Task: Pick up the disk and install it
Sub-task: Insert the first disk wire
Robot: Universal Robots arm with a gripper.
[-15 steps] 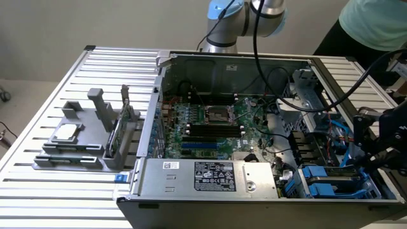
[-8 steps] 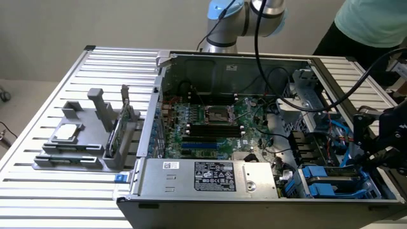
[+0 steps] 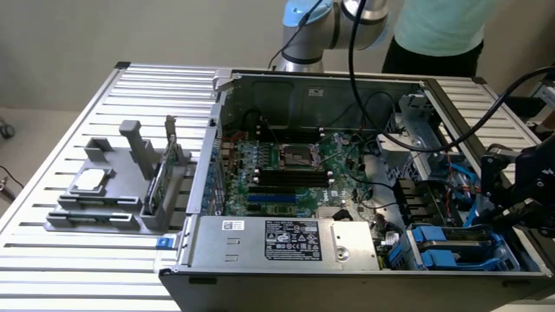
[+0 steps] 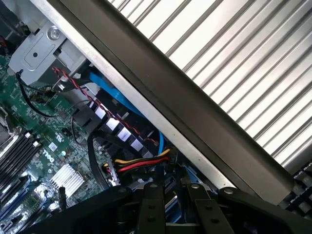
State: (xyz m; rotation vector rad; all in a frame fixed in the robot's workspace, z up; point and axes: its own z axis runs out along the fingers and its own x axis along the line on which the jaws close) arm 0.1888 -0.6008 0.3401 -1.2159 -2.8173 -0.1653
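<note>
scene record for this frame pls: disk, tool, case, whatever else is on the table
case: open computer case, lying on the slatted table
disk: in its blue carrier, in the case's corner bay at the exterior view's lower right
tool: over the case's edge at the exterior view's right, just above the disk's bay
contact with disk: cannot tell
side fixture: grey stand at the exterior view's left, with a square chip and an upright green card
person: standing behind the table

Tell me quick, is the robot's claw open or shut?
Black robot gripper: partly open; it hangs over the open grey metal computer case.
</note>
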